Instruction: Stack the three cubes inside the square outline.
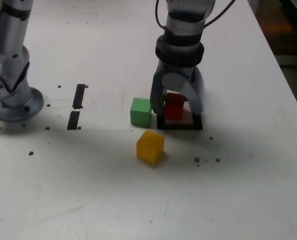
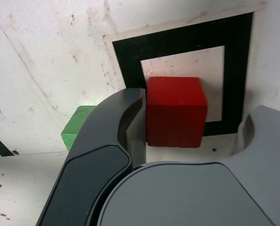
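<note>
Nearest the exterior camera: yellow cube [image 1: 150, 146], turned at an angle on the bare white table [image 1: 238, 190], apart from everything else, in front of the tape square. Behind it and toward the exterior view's left: green cube [image 1: 140, 111], resting flat just outside the square outline [image 1: 181, 125], close beside that side of the frame; touching the tape or not, cannot tell. Also seen in the wrist view as a green corner [image 2: 76, 129] peeking out beside a dark finger [image 2: 114, 127].

Inside the outline [image 2: 177, 44]: red cube [image 1: 174, 106], sitting on the white middle, the only cube in the frame. Per the wrist view, red cube [image 2: 176, 111] toward one side of the square, its base over the inner edge of the black tape there.

Straddling the red cube: gripper [image 1: 179, 102], pointing down from above. Jaws spread, one finger on each side of the cube. In the wrist view, one finger just beside or barely touching the cube's side, the other standing clear with a visible gap. No pinch on the cube; cube resting on the table.

Farther toward the exterior view's left: two short black tape strips [image 1: 76, 105], end to end, well apart from the cubes. Beyond them, the arm's grey base [image 1: 11, 95] on the table.
</note>
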Available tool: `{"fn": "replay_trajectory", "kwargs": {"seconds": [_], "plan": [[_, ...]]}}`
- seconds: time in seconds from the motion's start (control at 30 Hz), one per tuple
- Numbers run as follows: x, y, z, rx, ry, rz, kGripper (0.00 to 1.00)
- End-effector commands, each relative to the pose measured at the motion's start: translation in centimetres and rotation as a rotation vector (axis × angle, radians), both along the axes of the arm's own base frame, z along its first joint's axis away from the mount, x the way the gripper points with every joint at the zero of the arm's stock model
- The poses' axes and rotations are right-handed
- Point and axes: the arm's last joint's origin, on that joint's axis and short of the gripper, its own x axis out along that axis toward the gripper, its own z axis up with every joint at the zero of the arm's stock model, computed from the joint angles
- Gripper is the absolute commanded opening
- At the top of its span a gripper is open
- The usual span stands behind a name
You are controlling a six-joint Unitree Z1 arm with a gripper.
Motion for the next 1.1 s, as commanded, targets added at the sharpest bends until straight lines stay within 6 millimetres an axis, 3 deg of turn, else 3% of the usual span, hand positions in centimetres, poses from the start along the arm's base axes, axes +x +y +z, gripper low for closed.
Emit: {"fn": "replay_trajectory", "kwargs": {"seconds": [0.0,0.2,0.4,0.57,0.83,1.07], "plan": [[-0.2,0.0,0.8,0.012,-0.024,-0.007,0.9],[-1.7,0.3,3.3,0.065,-0.057,-0.005,0.92],[-5.3,0.0,7.0,0.122,-0.083,-0.037,0.92],[-7.8,-1.3,8.6,0.152,-0.093,-0.112,0.93],[-9.9,-5.0,8.2,0.135,-0.082,-0.27,0.93],[-10.1,-8.3,6.1,0.109,-0.052,-0.383,0.93]]}}
